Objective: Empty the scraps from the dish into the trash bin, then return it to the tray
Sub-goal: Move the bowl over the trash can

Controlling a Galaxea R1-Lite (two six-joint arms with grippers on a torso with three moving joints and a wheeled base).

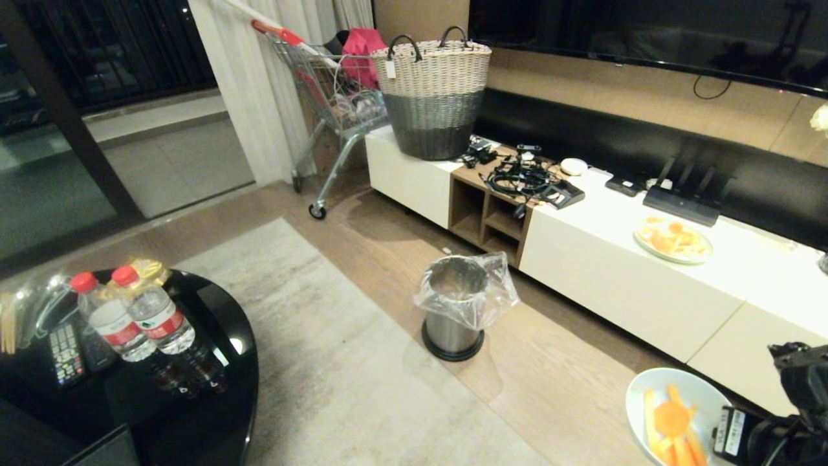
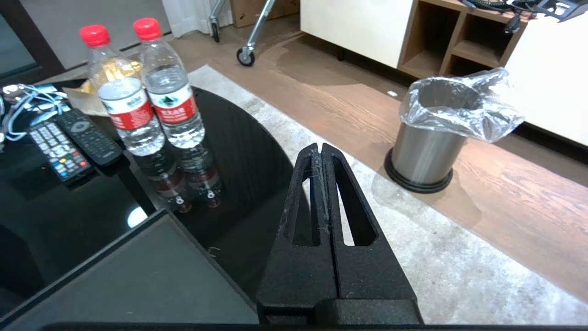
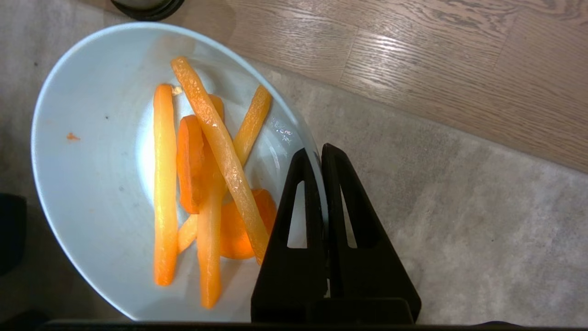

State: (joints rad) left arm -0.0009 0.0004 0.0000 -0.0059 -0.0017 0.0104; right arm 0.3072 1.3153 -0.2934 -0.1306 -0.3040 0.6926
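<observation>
Nearest the camera, at the near right, the small round white dish hangs above the floor, its rim clamped between the fingers of the right claw; it sits roughly level, which I judge keeps the thin orange and pale yellow scraps from sliding out before the bin is reached. Going from the left: a glossy black round counter carries two clear water bottles with red caps and a remote control. The left claw, fingers pressed together on nothing, hangs idle over that counter's edge. In the middle of the floor stands the small brushed-steel trash bin with its clear liner bag, well apart from the dish, so the emptying is not yet done. Far right, a long white counter bears a woven basket and a pale green plate. Only the left wrist view shows the corner of the large flat dark grey tray at the near left; the head view and the right wrist view show the grip on the rim.
</observation>
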